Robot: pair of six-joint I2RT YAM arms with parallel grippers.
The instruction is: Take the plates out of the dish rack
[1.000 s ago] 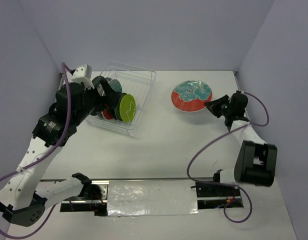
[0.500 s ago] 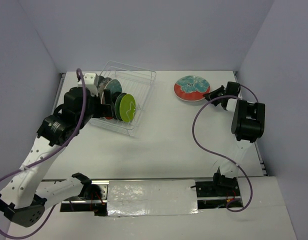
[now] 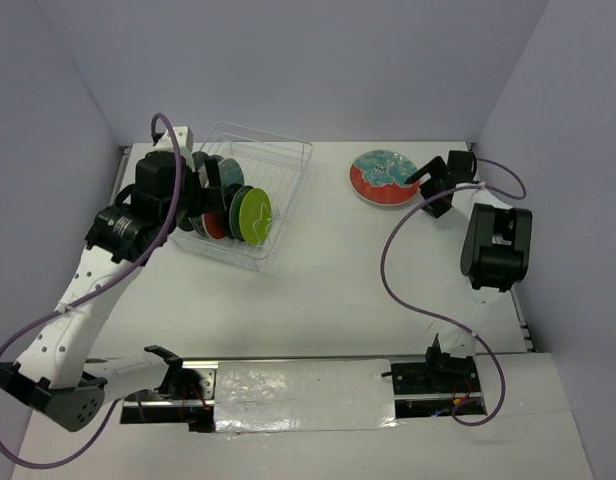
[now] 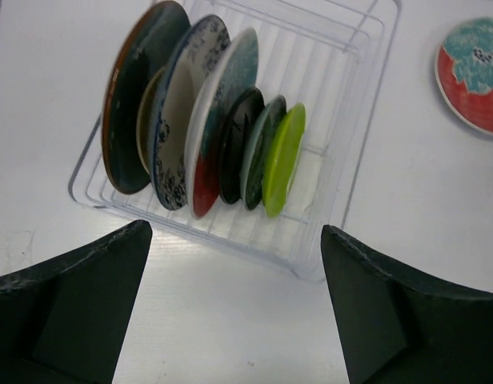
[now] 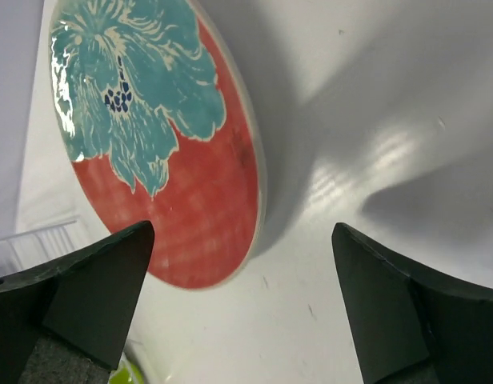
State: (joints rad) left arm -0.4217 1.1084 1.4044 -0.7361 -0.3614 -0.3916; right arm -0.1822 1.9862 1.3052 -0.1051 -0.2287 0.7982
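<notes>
The dish rack (image 3: 288, 185), a clear wire basket, stands at the back left and holds several plates on edge. The lime green one (image 3: 254, 216) is nearest the front. My left gripper (image 3: 210, 190) hovers open over the rack's left side with nothing in it. In the left wrist view the left gripper (image 4: 234, 232) frames the rack (image 4: 342, 104) and its row of plates, from a dark glazed one (image 4: 130, 104) to the lime one (image 4: 282, 160). The red-teal plate (image 3: 385, 176) rests on the table at the back right. My right gripper (image 3: 425, 190) is open beside it, its jaws wide around the plate's near rim (image 5: 198, 232).
Purple-grey walls close in the table on three sides. The right arm's black link (image 3: 496, 245) and its purple cable (image 3: 388, 270) hang over the right side. A rail with the arm mounts (image 3: 298, 385) runs along the near edge.
My right gripper has opened and let go of the red-teal plate, which now lies on the table. The left arm has come down slightly over the rack.
</notes>
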